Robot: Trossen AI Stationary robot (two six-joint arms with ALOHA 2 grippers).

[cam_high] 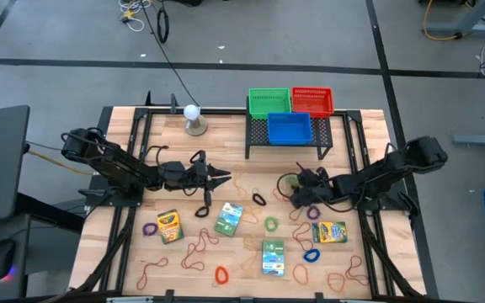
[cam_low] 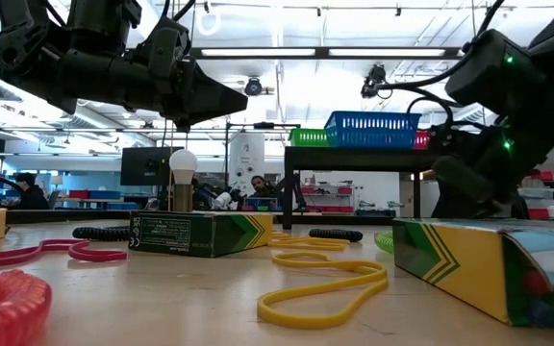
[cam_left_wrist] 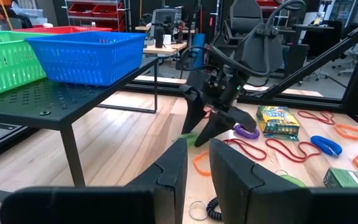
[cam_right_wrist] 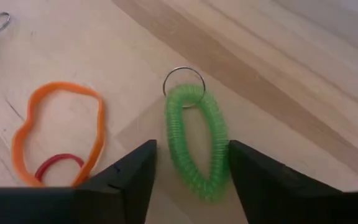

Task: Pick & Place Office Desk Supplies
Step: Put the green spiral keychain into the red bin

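Right tool (cam_right_wrist: 191, 144) low over the table (cam_high: 226, 160), near the middle on the right side. Fingers wide apart, one on each side of a green curly loop (cam_right_wrist: 178, 140) with a small metal ring (cam_right_wrist: 183, 81) on its end. Loop flat on the wood, not lifted, not squeezed. Just beside it, an orange rubber band (cam_right_wrist: 23, 134) with a small red band (cam_right_wrist: 58, 163) touching its inside. Left tool (cam_high: 224, 177) up in the air above the middle of the table, pointing at the right tool. Only a thin gap between its fingers, nothing in it. Four crayon boxes (cam_high: 169, 225) lying flat on the near half of the table, well apart. Around them, thin reddish rubber bands (cam_high: 194, 251), a purple loop (cam_high: 149, 228), a blue loop (cam_high: 311, 254), a red loop (cam_high: 221, 274) and a black loop (cam_high: 258, 199). At the far edge, a black rack (cam_high: 259, 135) with green, red and blue baskets on top, and a white ball (cam_high: 192, 112) on a stand beside it.
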